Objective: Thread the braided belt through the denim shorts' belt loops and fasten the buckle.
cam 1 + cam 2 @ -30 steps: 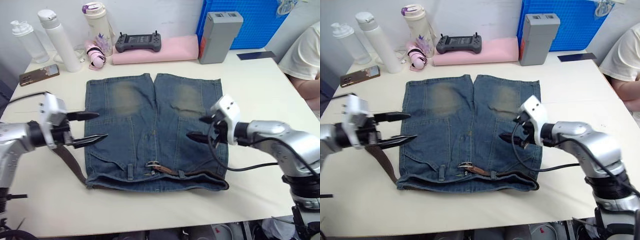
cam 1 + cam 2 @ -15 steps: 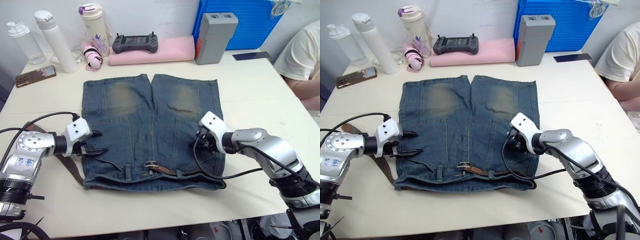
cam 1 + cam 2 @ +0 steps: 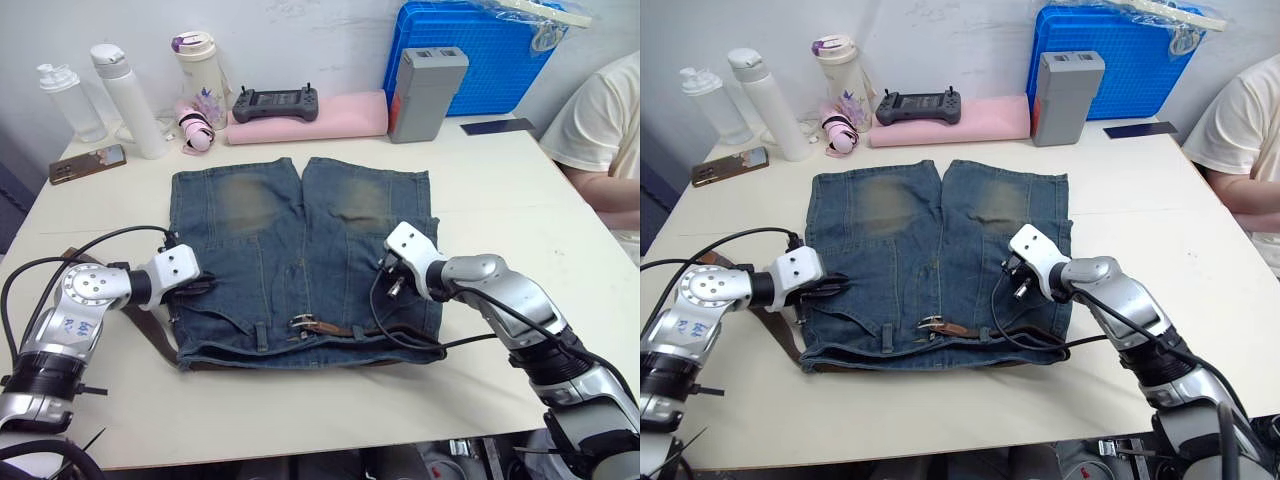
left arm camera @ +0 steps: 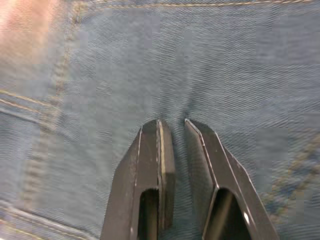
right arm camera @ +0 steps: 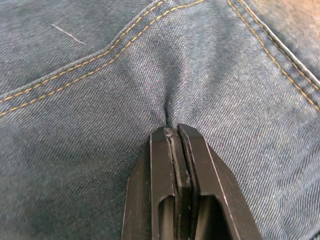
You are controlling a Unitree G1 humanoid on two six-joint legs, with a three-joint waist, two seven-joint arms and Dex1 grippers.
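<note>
The denim shorts [image 3: 300,230] lie flat on the table, waistband nearest me. The braided belt [image 3: 340,329] runs along the waistband through the belt loops [image 3: 261,338]. Its silver buckle [image 3: 303,322] sits near the fly, and a brown tail [image 3: 152,338] hangs out past the left hip. My left gripper [image 3: 205,287] rests on the left hip; its fingers [image 4: 160,145] stand narrowly apart with a small crease of denim between them. On the right hip, my right gripper [image 3: 384,268] is shut on a puckered fold of denim [image 5: 170,107].
Bottles [image 3: 128,88], a tumbler [image 3: 200,65], a phone [image 3: 88,163], a controller [image 3: 276,100] on a pink pad [image 3: 340,112], a grey box [image 3: 420,82] and a blue crate [image 3: 480,55] line the far edge. A person's sleeve [image 3: 600,120] is at right. A black cable [image 3: 405,342] crosses the waistband.
Both grippers dropped from above the shorts onto the denim and closed from wide open. The camera view also shifted.
</note>
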